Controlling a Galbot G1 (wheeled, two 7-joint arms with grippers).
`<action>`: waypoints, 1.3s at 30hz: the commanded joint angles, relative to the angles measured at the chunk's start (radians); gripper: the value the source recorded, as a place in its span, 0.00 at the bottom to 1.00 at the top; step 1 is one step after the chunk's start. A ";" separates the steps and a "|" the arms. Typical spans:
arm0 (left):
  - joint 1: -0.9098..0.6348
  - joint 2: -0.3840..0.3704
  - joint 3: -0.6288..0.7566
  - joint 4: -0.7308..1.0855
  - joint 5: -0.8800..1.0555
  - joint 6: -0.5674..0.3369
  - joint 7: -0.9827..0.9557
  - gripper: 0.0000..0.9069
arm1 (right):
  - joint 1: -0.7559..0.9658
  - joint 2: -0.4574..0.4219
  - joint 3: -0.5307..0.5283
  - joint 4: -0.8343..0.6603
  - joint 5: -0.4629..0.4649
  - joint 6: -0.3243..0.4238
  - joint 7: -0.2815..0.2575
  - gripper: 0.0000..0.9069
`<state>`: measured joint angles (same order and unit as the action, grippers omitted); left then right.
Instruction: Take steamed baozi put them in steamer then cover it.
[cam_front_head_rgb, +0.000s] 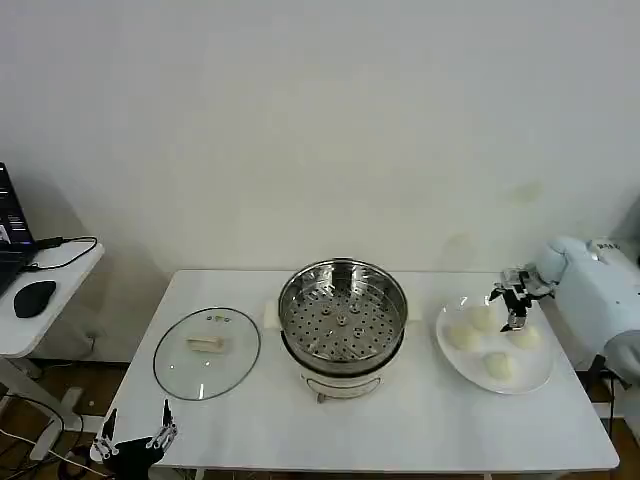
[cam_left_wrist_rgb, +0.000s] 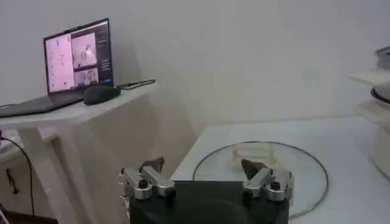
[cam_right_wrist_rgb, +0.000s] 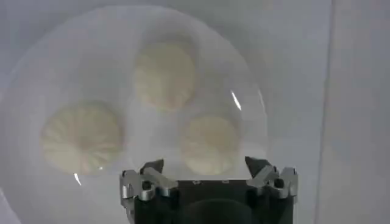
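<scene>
Our right gripper hangs with its two dark-tipped metal fingers spread wide and nothing between them, directly above a flat white plate; beneath the gap in the right wrist view lie three steamed baozi, round, matte and cream-white, their tops creased with fine radial pleats. From the head view we see the same gripper over the far side of the plate, which sits toward the right end of a smooth white table and carries four buns set close together. Well to the left of the plate, at the middle of the table, stands the steamer: a round pot of shiny stainless steel on a white base, its perforated tray bare and dotted with rows of small holes. Left of the steamer, apart from it, the cover lies flat on the table, a clear glass disc with a thin metal rim and a pale cream bar handle at its centre. Our left gripper waits low off the table's near left corner, its fingers likewise parted and empty, with the lid just beyond them. A small side desk further left holds a laptop and a dark mouse.
</scene>
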<state>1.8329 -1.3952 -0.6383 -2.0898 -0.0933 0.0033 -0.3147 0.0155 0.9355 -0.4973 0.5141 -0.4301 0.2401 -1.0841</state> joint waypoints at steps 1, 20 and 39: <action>0.000 0.000 0.000 0.001 0.000 -0.001 0.001 1.00 | 0.000 0.028 0.006 -0.040 -0.025 0.001 0.001 1.00; 0.008 -0.006 0.006 0.001 -0.001 -0.023 0.003 1.00 | 0.000 0.089 0.052 -0.119 -0.090 0.021 0.026 0.76; 0.025 -0.011 0.006 -0.017 -0.004 -0.040 0.001 1.00 | 0.002 0.086 0.061 -0.127 -0.101 0.030 0.047 0.57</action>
<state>1.8578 -1.4063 -0.6322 -2.1067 -0.0971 -0.0368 -0.3143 0.0185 1.0167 -0.4378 0.3924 -0.5270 0.2703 -1.0381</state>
